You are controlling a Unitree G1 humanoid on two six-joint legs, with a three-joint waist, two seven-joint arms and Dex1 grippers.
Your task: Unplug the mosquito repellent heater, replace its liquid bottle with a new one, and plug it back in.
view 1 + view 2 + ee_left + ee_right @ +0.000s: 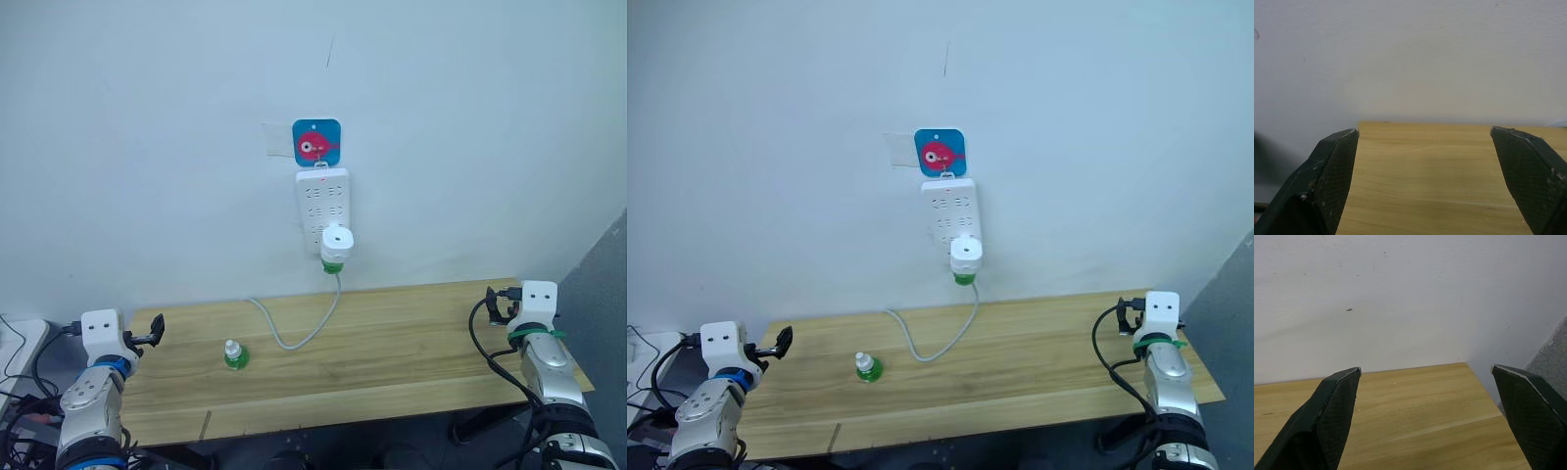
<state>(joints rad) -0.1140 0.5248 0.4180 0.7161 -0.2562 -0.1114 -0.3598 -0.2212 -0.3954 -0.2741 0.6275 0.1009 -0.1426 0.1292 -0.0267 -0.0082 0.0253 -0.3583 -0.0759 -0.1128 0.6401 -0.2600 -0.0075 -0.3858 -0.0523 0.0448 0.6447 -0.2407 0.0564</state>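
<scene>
The white mosquito repellent heater (336, 239) is plugged into the bottom of the power strip (322, 201) on the wall, with a green liquid bottle (333, 264) hanging under it. A second small green bottle (235, 354) with a white cap stands upright on the wooden table (411, 338), left of centre. My left gripper (152, 330) is open at the table's left end, well apart from that bottle. At the table's right end my right gripper (495, 302) is open too, with nothing between its fingers (1332, 416). Both wrist views look over bare tabletop toward the wall.
A grey cable (294, 338) loops from the strip down onto the table behind the standing bottle. A blue card with a pink fish (316, 142) hangs above the strip. Cables lie off the table's left edge (20, 352).
</scene>
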